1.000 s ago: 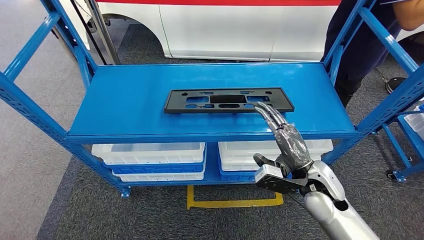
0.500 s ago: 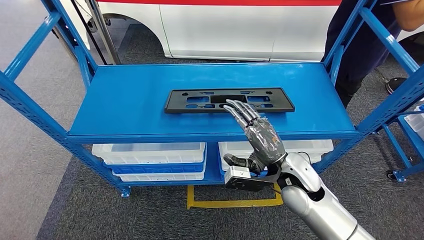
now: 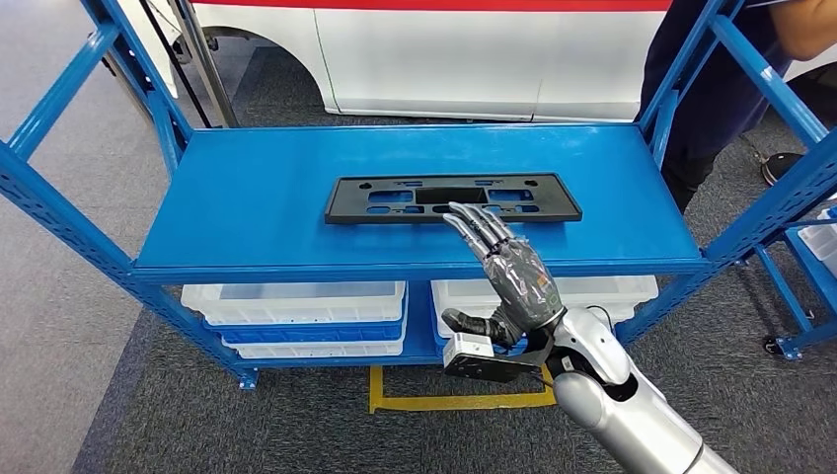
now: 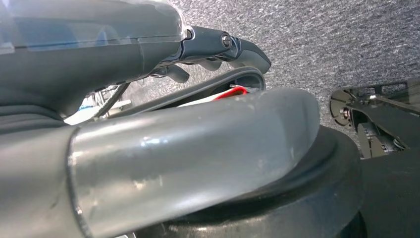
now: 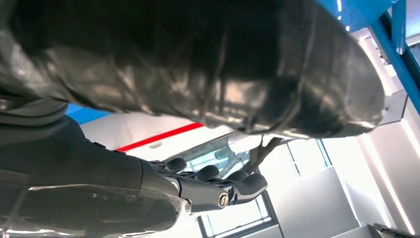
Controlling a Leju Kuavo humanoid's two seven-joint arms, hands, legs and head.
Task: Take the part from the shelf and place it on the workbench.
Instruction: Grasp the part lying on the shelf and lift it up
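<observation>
Right hand [image 3: 515,272] reaches up over the front edge of the blue shelf [image 3: 247,212], fingers [image 3: 472,223] stretched out and slightly spread, grasping nothing; the fingertips lie at the near edge of the black part [image 3: 452,197], though contact cannot be confirmed. That part, a long flat plate with cut-outs, lies flat in the middle of the top shelf. Left hand [image 4: 148,44] hangs over grey carpet, its dark fingers stretched out open. White bins [image 3: 296,301] sit on the lower shelf. A person [image 3: 721,89] stands beside the shelf's far right corner.
</observation>
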